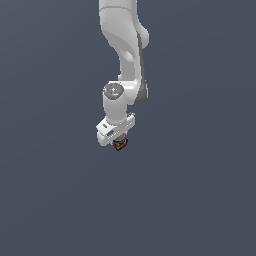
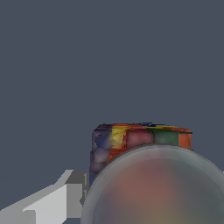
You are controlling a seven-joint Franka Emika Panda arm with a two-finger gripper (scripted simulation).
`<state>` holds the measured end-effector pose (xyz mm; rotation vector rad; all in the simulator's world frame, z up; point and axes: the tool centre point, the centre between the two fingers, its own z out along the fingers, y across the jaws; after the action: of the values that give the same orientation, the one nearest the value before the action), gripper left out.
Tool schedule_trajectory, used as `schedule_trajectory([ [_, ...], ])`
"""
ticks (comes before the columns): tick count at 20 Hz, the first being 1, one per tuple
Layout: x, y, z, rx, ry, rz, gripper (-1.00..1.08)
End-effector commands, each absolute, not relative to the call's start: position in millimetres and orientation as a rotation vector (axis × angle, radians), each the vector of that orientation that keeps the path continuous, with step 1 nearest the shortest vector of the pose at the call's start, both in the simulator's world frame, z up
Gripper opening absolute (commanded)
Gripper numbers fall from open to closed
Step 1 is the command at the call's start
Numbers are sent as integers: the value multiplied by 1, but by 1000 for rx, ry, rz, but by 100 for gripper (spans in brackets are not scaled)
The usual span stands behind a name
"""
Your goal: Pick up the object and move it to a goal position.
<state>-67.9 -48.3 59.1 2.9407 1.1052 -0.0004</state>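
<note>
Jaws of the gripper (image 1: pixel 119 140) appear closed around the object (image 1: pixel 120 144), which peeks out just beneath the white hand against a plain grey backdrop. Seen from the wrist, one grey finger (image 2: pixel 65 199) sits beside the object (image 2: pixel 140 140), a multicoloured block under a pale rounded top.

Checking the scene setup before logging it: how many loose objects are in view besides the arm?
1. The small multicoloured object sits right under the gripper in the exterior view, and fills the wrist view close up. Nothing else shows, though the arm could hide something.
</note>
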Motion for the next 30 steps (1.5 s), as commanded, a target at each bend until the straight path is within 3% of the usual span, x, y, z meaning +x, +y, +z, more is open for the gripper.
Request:
schedule_trajectory([
  [1,-68,-48,58,2940,1106,0,-100],
  [17,-62,-43,72,2940,1105,1,-100],
  [30,-21,-1,157,2940,1106,1,-100],
])
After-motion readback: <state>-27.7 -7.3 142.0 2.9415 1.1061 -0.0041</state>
